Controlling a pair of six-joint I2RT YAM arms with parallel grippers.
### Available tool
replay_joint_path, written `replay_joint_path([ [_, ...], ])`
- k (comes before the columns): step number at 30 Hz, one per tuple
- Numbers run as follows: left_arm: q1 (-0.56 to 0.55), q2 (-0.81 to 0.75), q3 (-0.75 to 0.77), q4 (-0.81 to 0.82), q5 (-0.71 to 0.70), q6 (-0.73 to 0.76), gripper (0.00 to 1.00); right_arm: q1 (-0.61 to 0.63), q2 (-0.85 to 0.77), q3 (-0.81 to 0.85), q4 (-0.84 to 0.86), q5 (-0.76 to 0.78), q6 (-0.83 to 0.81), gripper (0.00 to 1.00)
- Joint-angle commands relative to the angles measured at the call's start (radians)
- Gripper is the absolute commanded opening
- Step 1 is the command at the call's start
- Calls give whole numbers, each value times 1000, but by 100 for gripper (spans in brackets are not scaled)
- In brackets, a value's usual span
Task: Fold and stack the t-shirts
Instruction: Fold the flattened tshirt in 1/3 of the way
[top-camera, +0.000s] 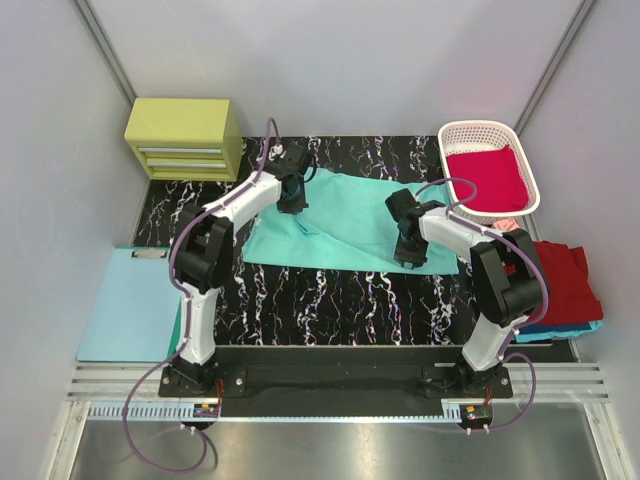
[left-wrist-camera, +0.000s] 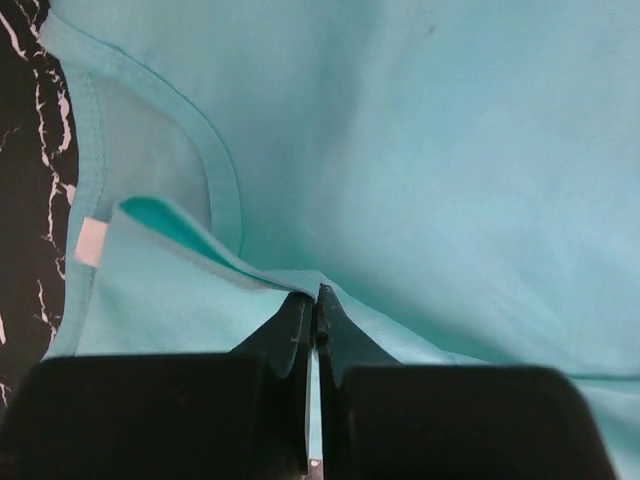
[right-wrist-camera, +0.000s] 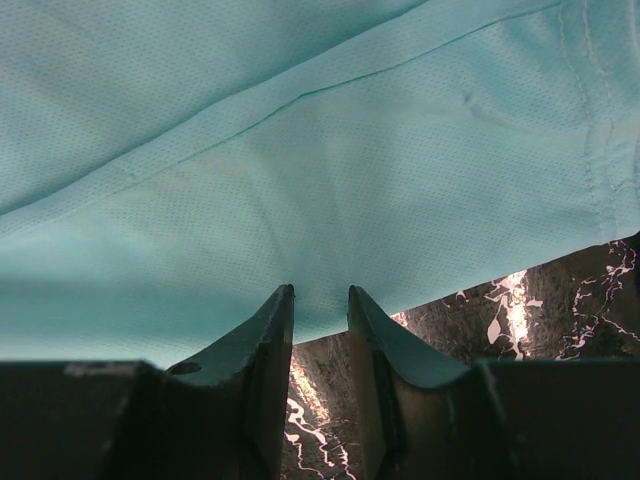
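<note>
2 grippers on the teal shirt (top-camera: 350, 215), spread on the table (top-camera: 300, 300): left gripper (left-wrist-camera: 316, 295) pinches cloth by the collar (left-wrist-camera: 225, 190), right gripper (right-wrist-camera: 320, 295) gapes at the hem (right-wrist-camera: 480, 262). We're on fold 1, we reckon; next, right must clamp b4 lifting.

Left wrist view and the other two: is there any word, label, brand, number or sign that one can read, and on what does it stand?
No text can be read in any view.
The white tag at the collar of the mint-teal t-shirt looks blank; any print on it is too blurred to read.
</note>
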Motion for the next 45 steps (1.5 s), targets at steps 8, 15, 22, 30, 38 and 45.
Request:
replay_joint_path([
  [8, 20, 66, 67, -24, -32, 8, 46, 0, -46, -13, 17, 7, -16, 36],
  [15, -18, -285, -151, 87, -118, -9, 76, 0, -77, -15, 40, 24, -17, 38],
  [22, -60, -344, -349, 119, -77, -33, 75, -4, -22, 18, 40, 64, -11, 37],
  [30, -75, -270, -429, 136, -53, -22, 73, -58, 54, 81, 34, 68, -7, 37],
  [38, -74, -211, -415, 112, -53, -32, 73, -66, 5, 100, 11, 74, 3, 38],
  [45, -75, -235, -486, 38, -75, -59, 71, -66, -26, 94, 2, 76, 12, 39],
])
